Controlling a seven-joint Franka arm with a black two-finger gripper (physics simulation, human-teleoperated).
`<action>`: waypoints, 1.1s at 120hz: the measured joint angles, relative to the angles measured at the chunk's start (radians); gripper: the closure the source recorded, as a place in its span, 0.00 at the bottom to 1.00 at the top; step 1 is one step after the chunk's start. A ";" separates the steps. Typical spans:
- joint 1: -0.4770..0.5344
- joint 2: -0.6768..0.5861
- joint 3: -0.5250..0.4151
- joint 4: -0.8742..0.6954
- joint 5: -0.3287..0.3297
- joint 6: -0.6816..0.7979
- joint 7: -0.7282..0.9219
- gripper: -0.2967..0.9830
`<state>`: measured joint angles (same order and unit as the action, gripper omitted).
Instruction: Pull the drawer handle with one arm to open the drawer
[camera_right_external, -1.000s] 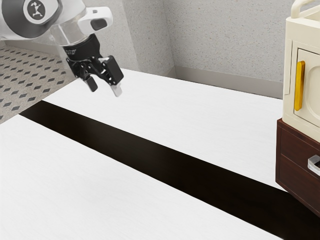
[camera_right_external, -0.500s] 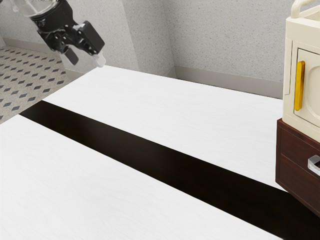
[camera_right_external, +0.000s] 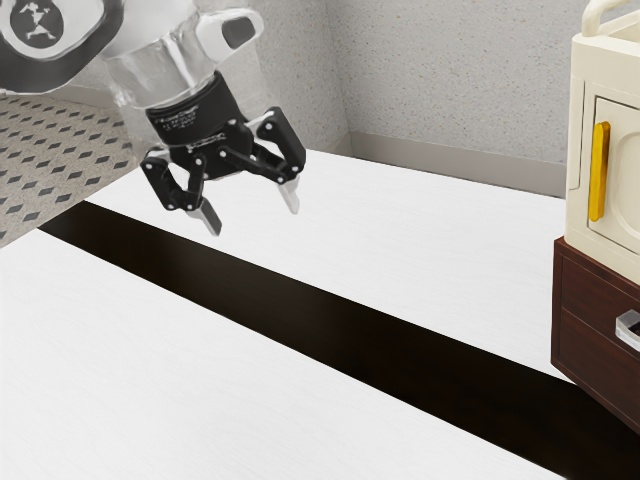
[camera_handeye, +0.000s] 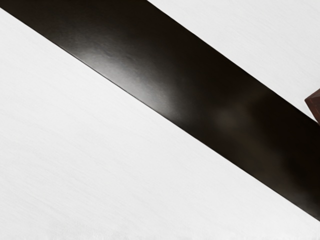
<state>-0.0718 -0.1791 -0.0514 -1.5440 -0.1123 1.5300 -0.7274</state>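
Am holding the gripper (camera_right_external: 254, 217) spread, pointing downward above the white tabletop (camera_right_external: 420, 235), well apart from the silver drawer handle (camera_right_external: 626, 331). Can see that handle at the exterior view's right edge, partly cut off, on the front of the dark wooden cabinet (camera_right_external: 585, 335), below the cream cabinet (camera_right_external: 582, 130). Find it jutting out from the drawer front toward the exterior view's left, its visible bar running lengthwise along that front. Catch just a corner of the dark wooden cabinet in the wrist view, beside the black stripe (camera_handeye: 200, 90).
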 joint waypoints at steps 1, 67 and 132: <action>-0.001 -0.004 -0.006 -0.011 -0.002 0.009 -0.008 0.25; -0.022 0.020 -0.204 -0.185 -0.090 0.391 -0.416 0.26; -0.059 0.187 -0.340 -0.142 -0.089 0.639 -0.600 0.27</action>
<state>-0.1303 0.0076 -0.3913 -1.6863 -0.2012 2.1691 -1.3275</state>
